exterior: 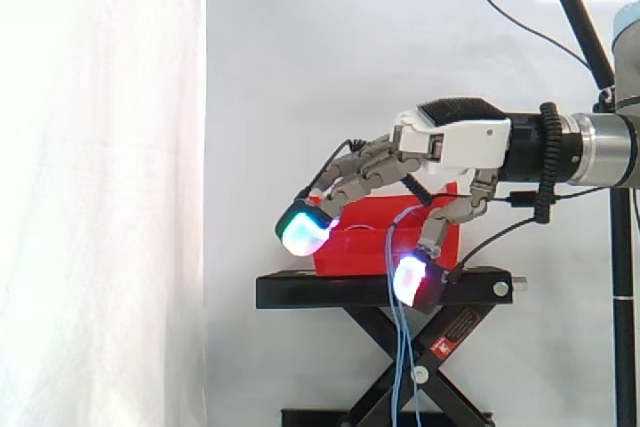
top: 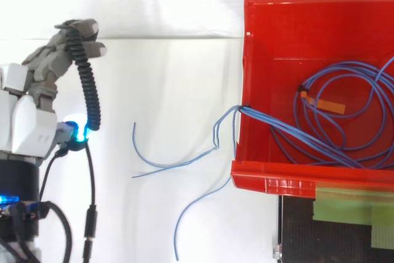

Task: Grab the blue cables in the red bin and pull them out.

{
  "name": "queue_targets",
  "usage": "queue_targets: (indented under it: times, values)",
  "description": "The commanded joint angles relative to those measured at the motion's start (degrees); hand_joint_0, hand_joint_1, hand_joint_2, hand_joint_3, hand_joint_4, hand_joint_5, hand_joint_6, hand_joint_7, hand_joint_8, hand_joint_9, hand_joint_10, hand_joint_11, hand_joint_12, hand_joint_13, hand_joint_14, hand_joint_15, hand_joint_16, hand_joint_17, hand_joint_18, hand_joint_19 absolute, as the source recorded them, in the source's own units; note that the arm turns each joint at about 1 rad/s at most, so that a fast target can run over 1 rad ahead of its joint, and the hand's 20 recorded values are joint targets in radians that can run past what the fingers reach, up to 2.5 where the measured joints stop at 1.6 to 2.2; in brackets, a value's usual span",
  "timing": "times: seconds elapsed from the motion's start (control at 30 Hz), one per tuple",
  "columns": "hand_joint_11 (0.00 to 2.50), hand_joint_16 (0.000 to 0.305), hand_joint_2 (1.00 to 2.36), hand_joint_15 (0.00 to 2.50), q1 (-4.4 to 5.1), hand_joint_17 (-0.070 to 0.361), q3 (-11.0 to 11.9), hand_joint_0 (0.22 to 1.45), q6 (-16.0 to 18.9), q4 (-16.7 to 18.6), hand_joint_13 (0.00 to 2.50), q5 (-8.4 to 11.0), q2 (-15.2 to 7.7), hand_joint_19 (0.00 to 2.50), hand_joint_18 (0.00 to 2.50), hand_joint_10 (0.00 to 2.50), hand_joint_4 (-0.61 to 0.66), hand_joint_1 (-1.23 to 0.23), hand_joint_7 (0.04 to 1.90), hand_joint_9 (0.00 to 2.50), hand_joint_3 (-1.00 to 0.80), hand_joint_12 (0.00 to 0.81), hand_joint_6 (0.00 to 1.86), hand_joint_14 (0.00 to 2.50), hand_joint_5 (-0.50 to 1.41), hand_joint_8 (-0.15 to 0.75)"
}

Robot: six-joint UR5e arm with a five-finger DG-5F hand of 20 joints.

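Robot hand (exterior: 465,142), relaxed and empty, hovers clear of blue cables (top: 271,125) overhanging the red bin (top: 277,183).

red bin (top: 289,10), blue cables (top: 258,117), orange tag (top: 325,104), black stand (exterior: 330,290), white curtain (exterior: 100,187)

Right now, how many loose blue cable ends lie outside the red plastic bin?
3, left of the red plastic bin: upper end, middle end below it, lowest end near the bottom edge. Others may be hidden.
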Motion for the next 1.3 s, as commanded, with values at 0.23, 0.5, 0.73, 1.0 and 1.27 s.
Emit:
queue_targets:
  times: [0.23, 0.5, 0.73, 1.0, 1.27]
  values:
    - [0.67, 0.058, 1.0, 0.39, -2.84, 0.13, 13.19, 0.7, 13.55, -12.13, 0.42, -14.09, -11.26, 0.65, 0.49, 0.02, 0.2, -0.98, 0.38, 0.64, -1.0, 0.396, 0.01, 0.02, 0.52, 0.29]
    - [0.67, 0.058, 1.0, 0.39, -5.04, 0.13, 14.24, 0.7, 9.94, -17.93, 0.42, -13.65, -11.18, 0.65, 0.49, 0.02, 0.2, -0.98, 0.38, 0.64, -1.0, 0.396, 0.01, 0.02, 0.53, 0.291]
    - [0.66, 0.058, 1.0, 0.39, -6.0, 0.13, 18.11, 0.7, 12.76, -33.75, 0.42, -14.35, -11.18, 0.65, 0.49, 0.02, 0.2, -0.98, 0.38, 0.64, -1.0, 0.396, 0.01, 0.02, 0.53, 0.29]
    - [0.66, 0.058, 1.0, 0.4, -6.53, 0.13, 21.18, 0.71, 8.63, -38.58, 0.42, -13.82, -11.18, 0.66, 0.5, 0.02, 0.2, -0.97, 0.38, 0.65, -1.0, 0.396, 0.01, 0.02, 0.53, 0.292]
    - [0.66, 0.058, 1.0, 0.39, -5.91, 0.13, 23.56, 0.71, -1.83, -36.3, 0.42, -12.51, -11.18, 0.66, 0.5, 0.02, 0.21, -0.97, 0.38, 0.65, -1.0, 0.395, 0.01, 0.02, 0.53, 0.293]
